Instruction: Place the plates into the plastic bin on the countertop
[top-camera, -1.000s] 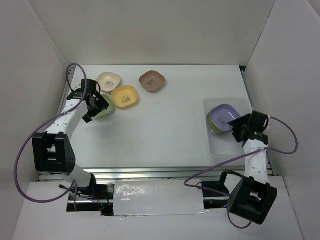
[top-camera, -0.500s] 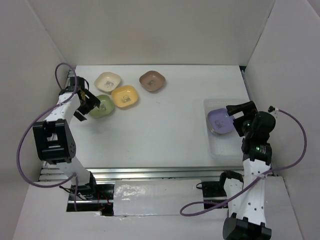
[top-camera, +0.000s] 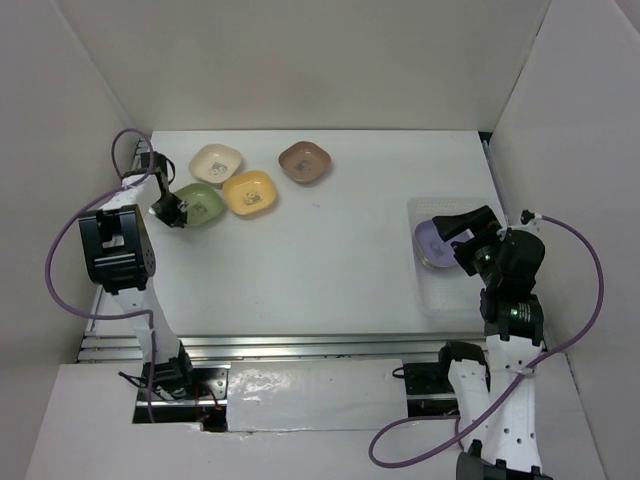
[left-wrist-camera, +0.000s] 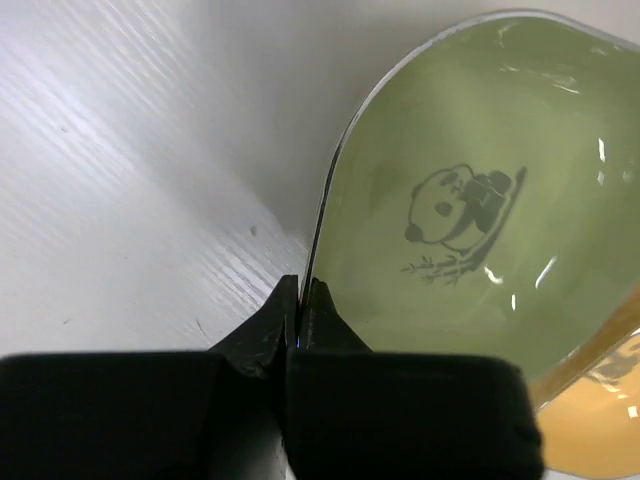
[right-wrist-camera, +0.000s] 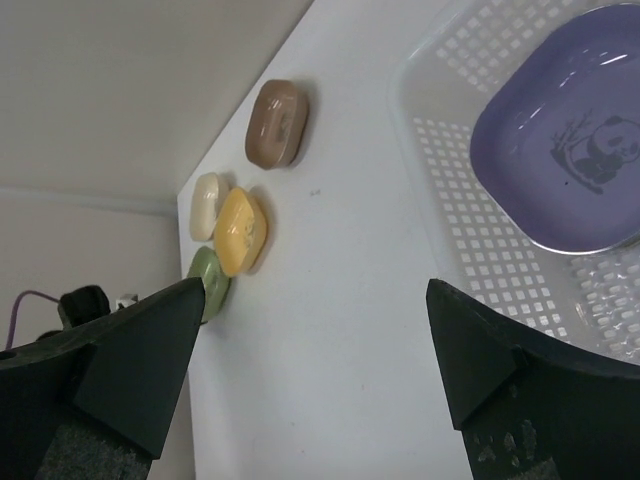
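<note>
From above, the left claw (top-camera: 168, 210) was seen at the left edge of the green plate (top-camera: 203, 207), which sat on the countertop (top-camera: 350, 230) beside the cream plate (top-camera: 217, 162), the yellow plate (top-camera: 249, 192) and the brown plate (top-camera: 305, 161). The right claw (top-camera: 462, 243) was held over the plastic bin (top-camera: 447, 290), where the lavender plate (top-camera: 436, 238) lay. From the left wrist, the fingers were seen pinched tight on the green plate's rim, with a panda printed at its centre. From the right wrist, the fingers were seen spread wide with nothing held, and the lavender plate was seen inside the bin, well apart from the other four.
</note>
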